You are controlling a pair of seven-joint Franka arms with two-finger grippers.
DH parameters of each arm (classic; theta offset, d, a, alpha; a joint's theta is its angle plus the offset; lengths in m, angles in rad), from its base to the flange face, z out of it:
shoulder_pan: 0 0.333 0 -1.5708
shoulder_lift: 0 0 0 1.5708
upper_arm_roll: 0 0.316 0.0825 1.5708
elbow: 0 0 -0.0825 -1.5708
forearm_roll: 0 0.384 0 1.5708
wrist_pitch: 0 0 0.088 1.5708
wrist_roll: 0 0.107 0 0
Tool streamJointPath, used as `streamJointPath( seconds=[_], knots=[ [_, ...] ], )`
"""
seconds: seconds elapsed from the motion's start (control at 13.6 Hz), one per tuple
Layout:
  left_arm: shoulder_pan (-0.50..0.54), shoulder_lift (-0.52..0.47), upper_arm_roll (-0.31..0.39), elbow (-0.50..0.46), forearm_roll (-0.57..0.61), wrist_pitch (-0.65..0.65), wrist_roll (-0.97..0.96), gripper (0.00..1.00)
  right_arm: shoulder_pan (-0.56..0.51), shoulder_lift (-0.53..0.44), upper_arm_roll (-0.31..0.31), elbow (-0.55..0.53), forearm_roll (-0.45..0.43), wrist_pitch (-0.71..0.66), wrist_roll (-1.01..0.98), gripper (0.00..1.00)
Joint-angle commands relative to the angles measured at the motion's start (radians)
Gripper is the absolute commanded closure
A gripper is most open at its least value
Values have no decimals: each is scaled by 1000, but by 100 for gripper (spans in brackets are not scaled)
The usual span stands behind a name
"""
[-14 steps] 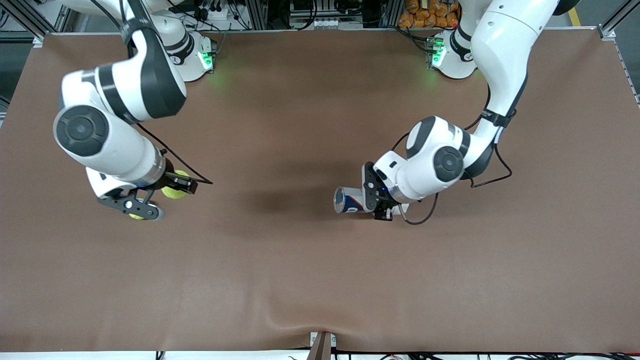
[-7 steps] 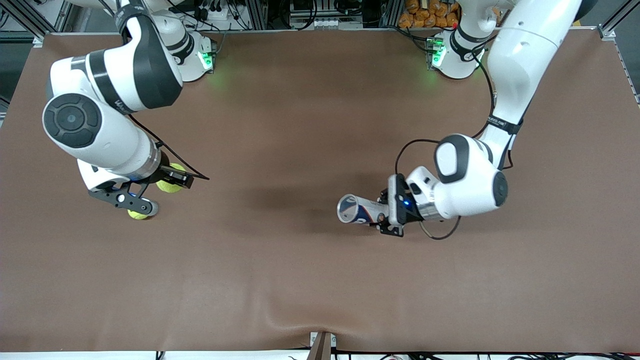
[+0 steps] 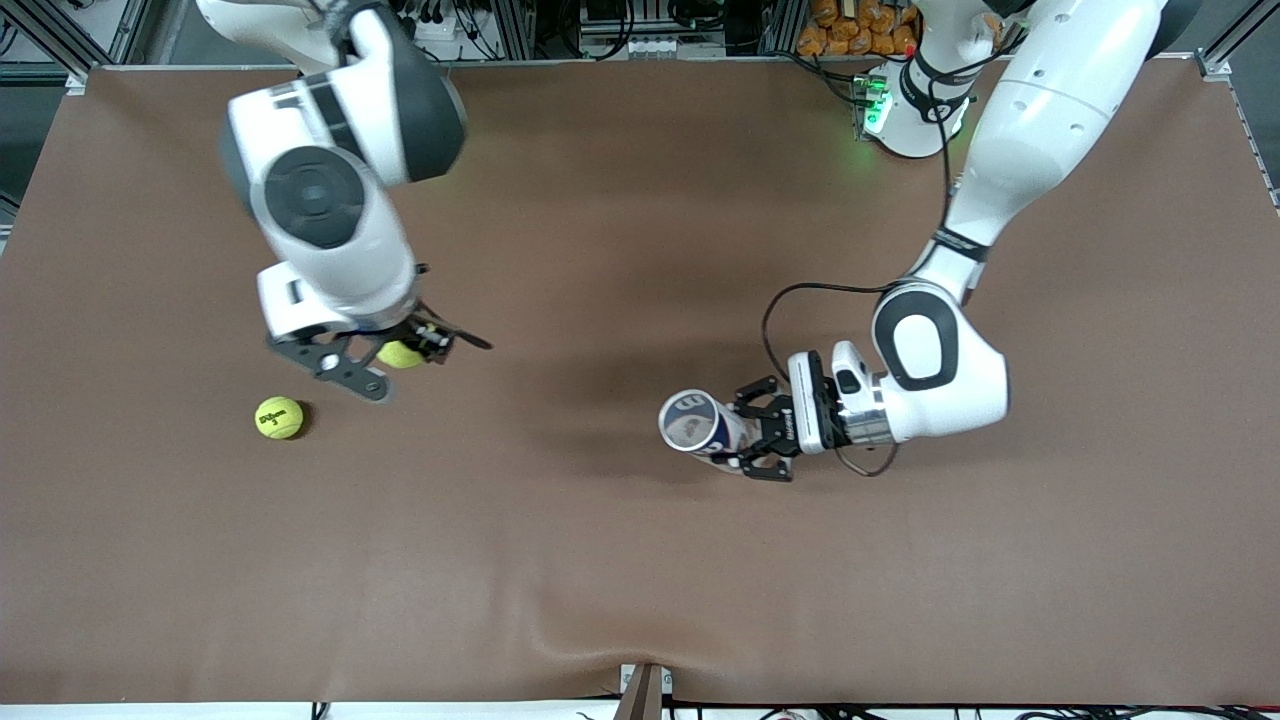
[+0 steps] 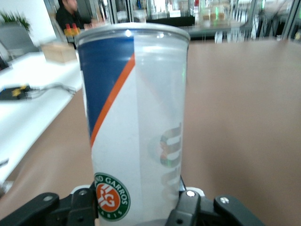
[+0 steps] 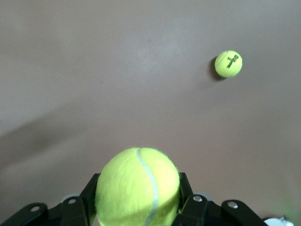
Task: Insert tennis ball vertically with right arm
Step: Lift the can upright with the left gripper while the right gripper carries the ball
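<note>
The right gripper [image 3: 392, 357] was up in the air over the brown table [image 3: 600, 560], toward the right arm's end; its fingers were clenched on a yellow tennis ball [image 3: 399, 354]; in the right wrist view the held tennis ball [image 5: 138, 187] sat between the two black fingers [image 5: 186, 197], with bare table under it. A second tennis ball [image 3: 279, 418] lay on the table, near the gripper and nearer to the front camera; it carried a small black print; the right wrist view showed this second tennis ball [image 5: 228, 63] alone on the cloth, well apart from the held one.

The left gripper [image 3: 752, 437] was near the middle of the table, and its fingers were grasping a tennis ball can [image 3: 697, 423]; the can's round end faced up toward the front camera. In the left wrist view the tennis ball can [image 4: 134, 127] stood upright between the fingers [image 4: 188, 209]; it was clear plastic with a blue and orange label and a round green badge. The held ball and the can were well apart.
</note>
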Motion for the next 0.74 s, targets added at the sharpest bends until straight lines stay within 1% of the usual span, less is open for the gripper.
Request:
streamJointPath(
  seconds=[0.0,0.15,0.22,0.37,0.44,0.52,0.59,0.66],
  knots=[
    [2,73,-11,16,-169,-59,174,44,48,31,-2,33,-38,-15,116,100],
    [-21,90,-14,16,-233,-82,252,45,57,31,-1,38,-35,-8,125,100],
    [-44,102,-20,10,-302,-82,309,47,74,33,-1,39,-35,-5,148,100],
    [-120,136,-38,-4,-545,-82,487,46,103,49,1,42,-23,43,243,100],
    [-156,151,-37,-4,-645,-82,573,45,115,62,1,44,6,70,289,100],
    [-177,164,-38,-3,-713,-82,621,45,124,72,1,58,30,93,323,100],
    [-199,172,-37,-4,-750,-82,632,45,124,83,1,75,49,105,347,100],
    [-202,173,-37,-9,-754,-82,633,44,126,89,1,91,64,107,360,100]
  ],
)
